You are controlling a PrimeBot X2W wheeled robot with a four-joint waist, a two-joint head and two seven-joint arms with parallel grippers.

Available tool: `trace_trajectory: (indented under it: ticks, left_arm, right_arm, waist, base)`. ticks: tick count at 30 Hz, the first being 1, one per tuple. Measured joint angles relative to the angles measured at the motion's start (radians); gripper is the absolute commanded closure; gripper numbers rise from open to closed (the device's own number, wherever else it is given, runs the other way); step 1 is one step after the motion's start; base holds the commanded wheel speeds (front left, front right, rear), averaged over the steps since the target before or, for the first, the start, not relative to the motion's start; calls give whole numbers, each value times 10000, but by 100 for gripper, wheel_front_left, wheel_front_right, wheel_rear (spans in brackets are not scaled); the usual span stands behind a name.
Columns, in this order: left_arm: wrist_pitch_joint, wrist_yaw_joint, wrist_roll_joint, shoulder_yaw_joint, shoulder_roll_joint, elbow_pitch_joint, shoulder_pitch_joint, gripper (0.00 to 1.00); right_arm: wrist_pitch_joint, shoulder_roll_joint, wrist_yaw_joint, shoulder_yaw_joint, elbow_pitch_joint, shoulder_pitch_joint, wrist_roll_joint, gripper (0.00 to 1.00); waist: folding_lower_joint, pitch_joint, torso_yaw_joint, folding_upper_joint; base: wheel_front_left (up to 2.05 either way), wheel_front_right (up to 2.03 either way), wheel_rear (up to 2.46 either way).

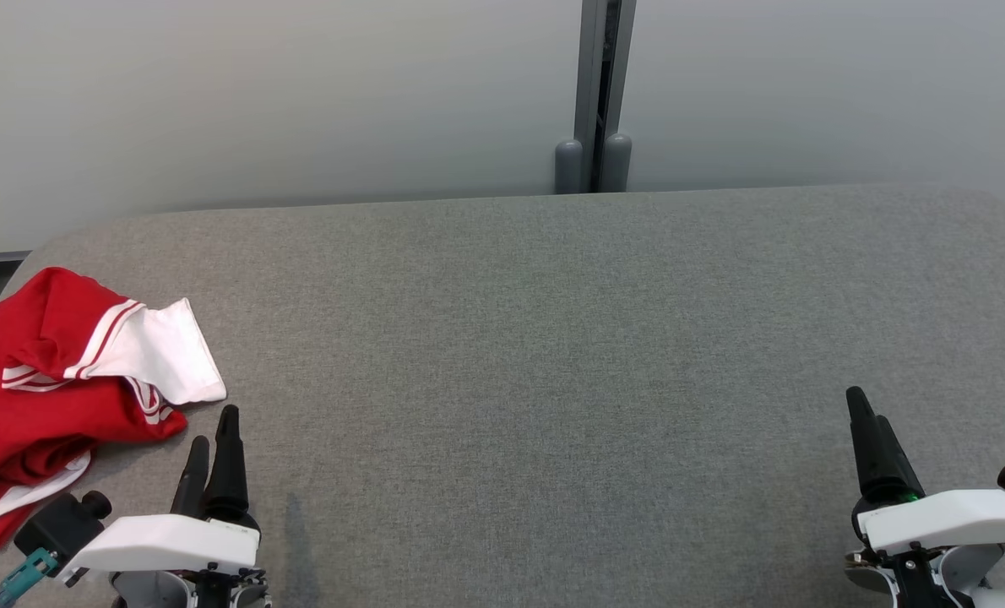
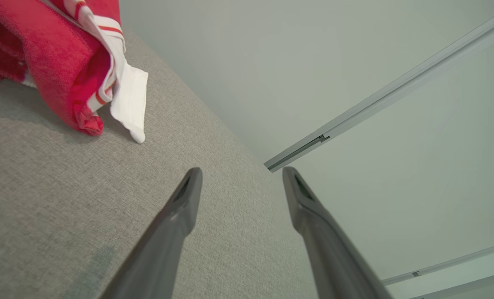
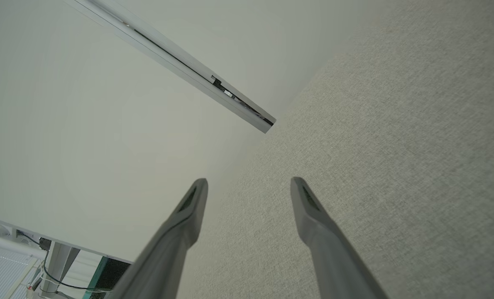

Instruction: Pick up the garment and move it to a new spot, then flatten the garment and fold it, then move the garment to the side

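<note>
A red garment (image 1: 38, 397) with white striped sleeves lies crumpled at the left end of the grey table (image 1: 553, 355). It also shows at the upper left of the left wrist view as a red garment (image 2: 64, 58). My left gripper (image 1: 214, 435) stands open just right of the cloth, apart from it, with nothing between its fingers; the left wrist view shows my left gripper (image 2: 240, 174) with jaws wide. At the lower right, my right gripper (image 1: 867, 414) is far from the cloth. In the right wrist view my right gripper (image 3: 249, 185) is open and empty over bare table.
A pale wall with a grey vertical rail (image 1: 604, 93) stands behind the table's far edge. The table's left edge lies close to the garment. The grey tabletop stretches wide between the two grippers.
</note>
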Motion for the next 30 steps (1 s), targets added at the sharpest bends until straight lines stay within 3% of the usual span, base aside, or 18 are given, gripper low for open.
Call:
trace_trajectory:
  ticks: [30]
  left_arm:
    - [-907, 470, 4151, -468, 100, -6, -177, 0]
  right_arm:
    - [-905, 12, 0, 144, 123, -346, -4405, 0]
  waist:
    - [1, 12, 38, 0]
  base:
    - [0, 0, 0]
